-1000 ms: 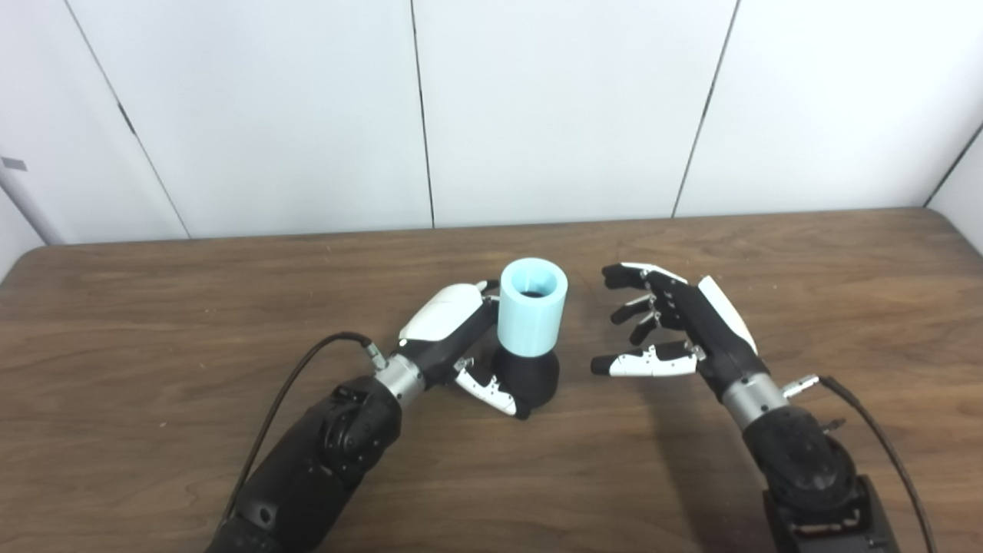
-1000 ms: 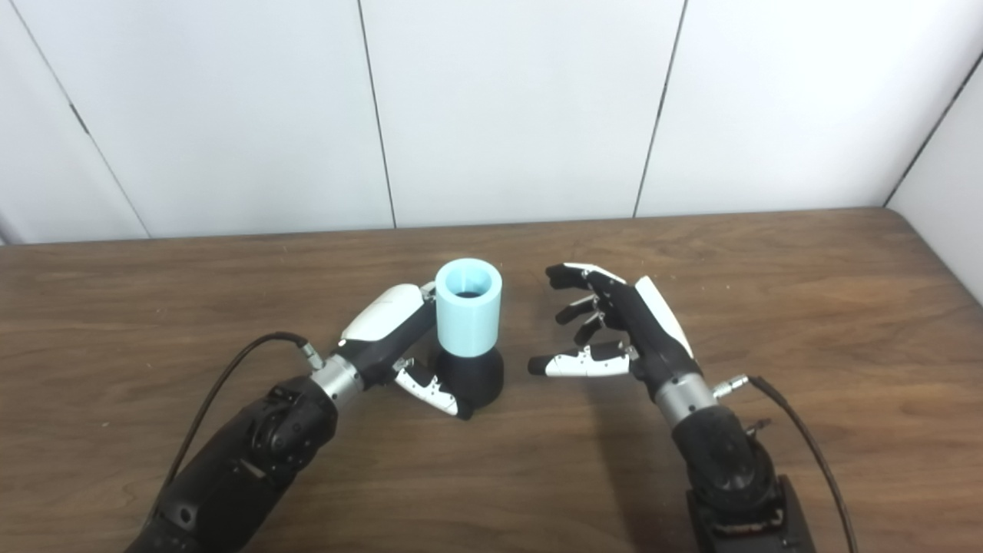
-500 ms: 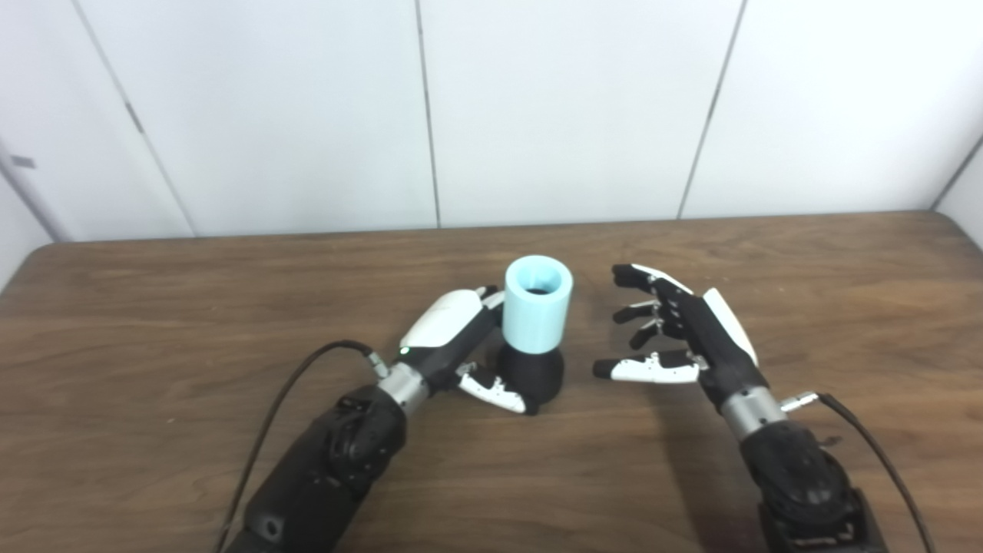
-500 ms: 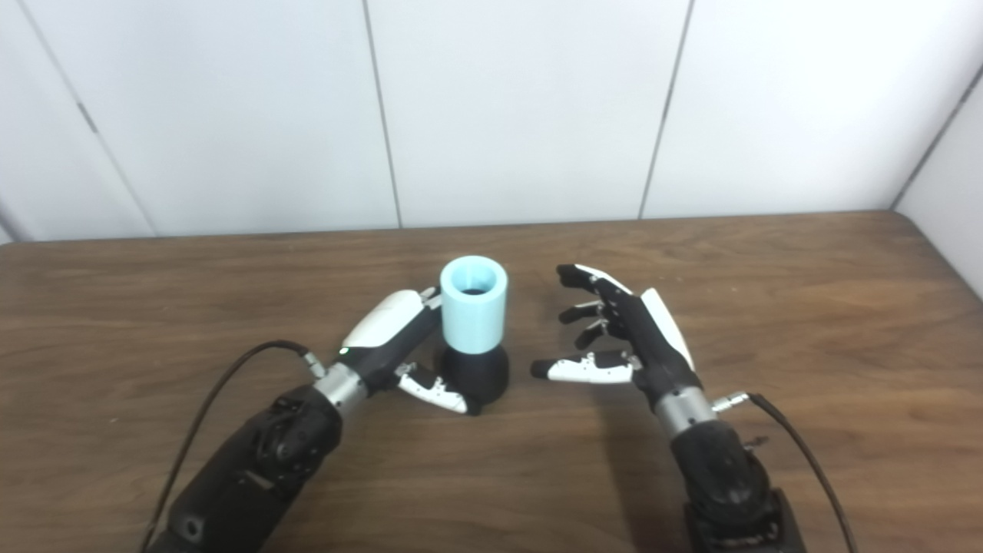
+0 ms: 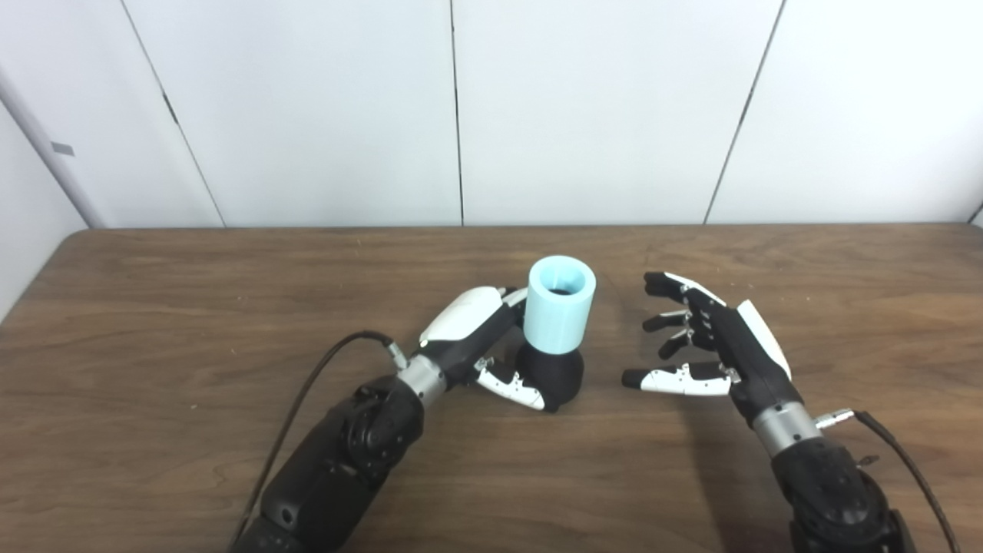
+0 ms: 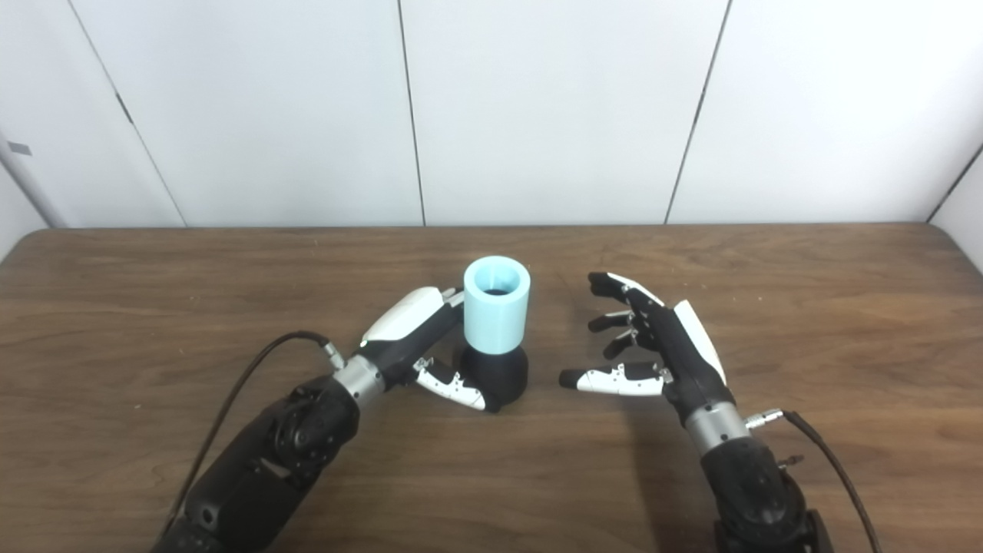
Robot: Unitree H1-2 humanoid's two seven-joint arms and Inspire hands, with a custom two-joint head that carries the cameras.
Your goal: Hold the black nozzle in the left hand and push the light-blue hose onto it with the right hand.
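The light-blue hose (image 5: pixel 561 307), a short upright tube with its mouth facing up, sits on top of the black nozzle (image 5: pixel 558 376), which stands on the wooden table. My left hand (image 5: pixel 476 326) is shut on the black nozzle: its thumb (image 5: pixel 513 385) lies across the front of the base and its fingers reach round behind, mostly hidden by the hose. To the right, my right hand (image 5: pixel 714 346) hangs open with fingers spread and palm turned toward the hose, a short gap away and touching nothing.
The brown wooden table (image 5: pixel 153 307) runs back to a white panelled wall (image 5: pixel 599 107). A black cable (image 5: pixel 307 392) trails from my left wrist, and another (image 5: pixel 898 453) from my right wrist at the lower right.
The whole picture has slid right, so the camera moved. Hose, nozzle and left hand keep their grip and place. The right hand stays open, its gap to the nozzle slightly wider.
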